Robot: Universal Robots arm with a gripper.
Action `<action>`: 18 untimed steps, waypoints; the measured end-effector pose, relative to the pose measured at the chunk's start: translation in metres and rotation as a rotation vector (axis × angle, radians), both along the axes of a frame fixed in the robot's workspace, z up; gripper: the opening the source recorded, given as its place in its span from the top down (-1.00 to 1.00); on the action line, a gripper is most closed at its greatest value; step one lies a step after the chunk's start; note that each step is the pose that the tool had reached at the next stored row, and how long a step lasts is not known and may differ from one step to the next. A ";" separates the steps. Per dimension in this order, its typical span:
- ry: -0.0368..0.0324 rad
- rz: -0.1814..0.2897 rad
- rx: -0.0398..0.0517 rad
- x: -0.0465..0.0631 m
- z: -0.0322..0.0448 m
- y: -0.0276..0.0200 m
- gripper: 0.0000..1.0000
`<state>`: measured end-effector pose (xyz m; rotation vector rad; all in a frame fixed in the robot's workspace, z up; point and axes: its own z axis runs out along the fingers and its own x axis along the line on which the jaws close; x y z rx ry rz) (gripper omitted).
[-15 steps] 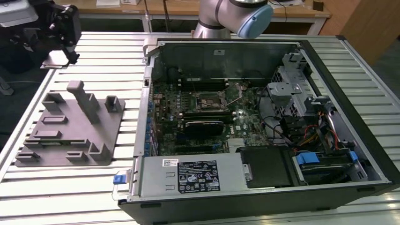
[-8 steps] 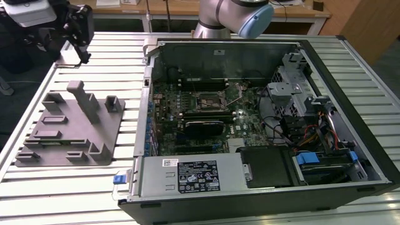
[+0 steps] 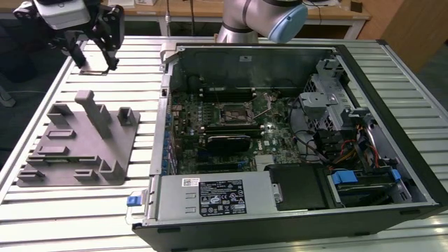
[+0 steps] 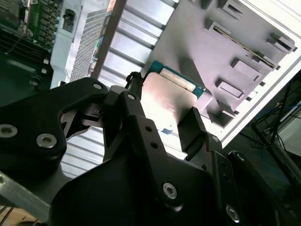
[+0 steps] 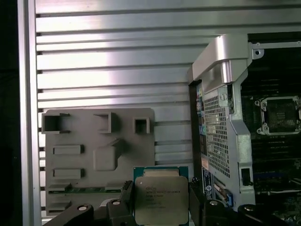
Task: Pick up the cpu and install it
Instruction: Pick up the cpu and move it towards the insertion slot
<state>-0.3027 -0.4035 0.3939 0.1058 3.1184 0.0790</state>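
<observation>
The cpu (image 5: 161, 199) is a flat square chip with a silvery top and a green rim, held flat between the black fingers of my gripper (image 5: 161, 195), which is shut on it. In the second wrist view the cpu (image 4: 167, 101) sits clamped in the gripper (image 4: 164, 107), above the slatted table. In the exterior view the gripper (image 3: 95, 64) hangs at the table's far corner on that view's left, beyond the grey fixture tray (image 3: 77, 142). The open cpu socket (image 3: 234, 113) lies on the motherboard inside the computer case (image 3: 164, 173), well to the exterior view's right of the gripper.
The grey fixture tray (image 5: 99, 150) has upright posts and slots. The open case's metal wall (image 5: 221, 117) stands between gripper and socket (image 5: 281, 115). Inside are RAM sticks (image 3: 227, 94), a power supply (image 3: 210, 197), cables and drive cages (image 3: 336, 110). Bare slatted table (image 5: 117, 56) surrounds the tray.
</observation>
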 end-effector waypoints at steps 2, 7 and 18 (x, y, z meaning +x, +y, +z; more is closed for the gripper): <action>-0.0001 0.000 0.0000 0.006 -0.0001 0.0007 -0.09; -0.0001 0.000 0.0001 0.022 -0.0001 0.0023 -0.09; 0.0001 0.000 0.0000 0.051 -0.0007 0.0053 -0.09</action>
